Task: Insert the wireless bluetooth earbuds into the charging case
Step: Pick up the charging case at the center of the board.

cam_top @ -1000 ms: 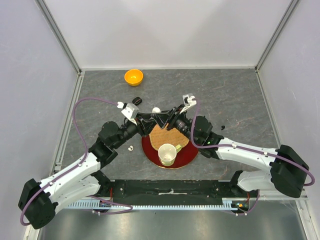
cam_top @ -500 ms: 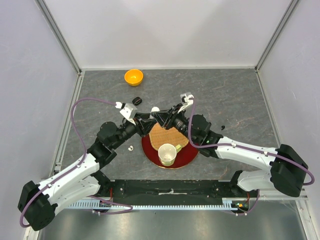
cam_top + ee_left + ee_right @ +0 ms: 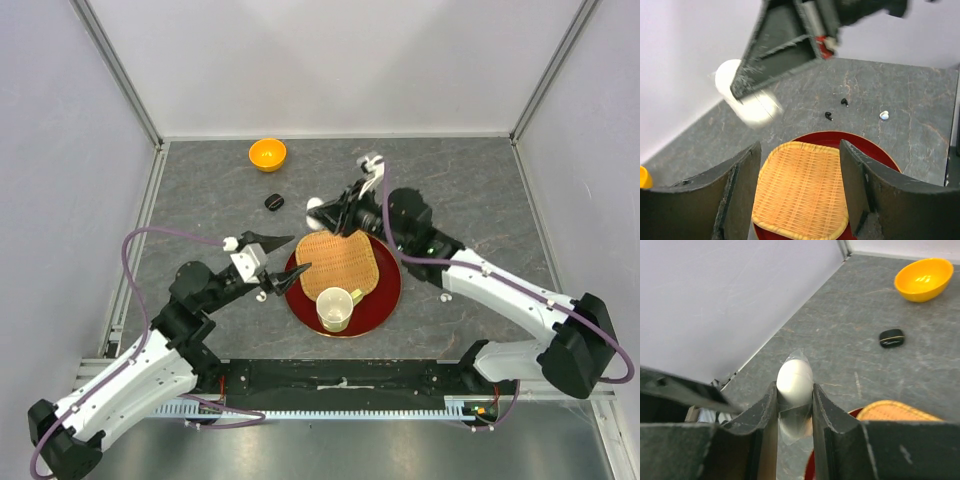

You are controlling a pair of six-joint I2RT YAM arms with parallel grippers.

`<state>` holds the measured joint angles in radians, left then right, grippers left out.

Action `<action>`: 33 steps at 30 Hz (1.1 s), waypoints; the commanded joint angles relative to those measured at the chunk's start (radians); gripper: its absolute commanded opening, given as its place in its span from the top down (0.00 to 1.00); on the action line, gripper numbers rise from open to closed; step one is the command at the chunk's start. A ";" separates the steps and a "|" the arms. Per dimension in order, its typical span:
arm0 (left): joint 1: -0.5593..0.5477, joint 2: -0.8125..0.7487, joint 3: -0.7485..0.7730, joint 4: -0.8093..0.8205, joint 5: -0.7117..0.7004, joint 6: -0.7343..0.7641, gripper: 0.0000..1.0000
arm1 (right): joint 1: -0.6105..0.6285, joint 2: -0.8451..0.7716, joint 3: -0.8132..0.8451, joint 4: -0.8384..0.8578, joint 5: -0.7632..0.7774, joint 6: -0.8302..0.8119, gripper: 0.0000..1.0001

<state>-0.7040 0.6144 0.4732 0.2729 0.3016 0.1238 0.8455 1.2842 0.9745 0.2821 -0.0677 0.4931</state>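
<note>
My right gripper (image 3: 325, 210) (image 3: 795, 390) is shut on a white egg-shaped charging case (image 3: 315, 206) (image 3: 795, 376), held high above the table behind the red plate (image 3: 385, 297). The case (image 3: 747, 102) looks blurred in the left wrist view. My left gripper (image 3: 298, 253) (image 3: 800, 150) stands open and empty over the plate's left edge. A black charging case (image 3: 274, 201) (image 3: 891, 337) lies shut further back. Two black earbuds (image 3: 828, 115) (image 3: 844, 102) and a white earbud (image 3: 884, 115) (image 3: 447, 297) lie right of the plate. Another white earbud (image 3: 262, 294) lies left of it.
The red plate (image 3: 880, 152) carries a woven straw mat (image 3: 338, 262) (image 3: 802, 190) (image 3: 900, 411) and a cream cup (image 3: 334, 308). An orange bowl (image 3: 267, 154) (image 3: 923, 279) sits at the back left. Grey walls close the table on three sides.
My left gripper has opened, let go of the white case and drawn back to the near left. My right gripper shut on the case and carried it toward the back.
</note>
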 commanded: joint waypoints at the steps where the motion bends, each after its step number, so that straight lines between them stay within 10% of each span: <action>1: -0.011 -0.091 -0.019 -0.063 0.100 0.238 0.30 | -0.143 0.026 0.119 -0.140 -0.401 -0.031 0.99; 10: -0.011 -0.091 -0.018 -0.031 0.180 0.255 0.29 | -0.177 0.067 0.177 -0.325 -0.810 -0.272 0.93; 33: -0.012 -0.013 -0.143 0.304 0.222 0.384 0.23 | -0.178 0.106 0.162 -0.196 -0.922 -0.105 0.93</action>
<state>-0.7113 0.5976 0.3481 0.4648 0.5270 0.4160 0.6674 1.3785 1.1137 -0.0544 -0.9466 0.3004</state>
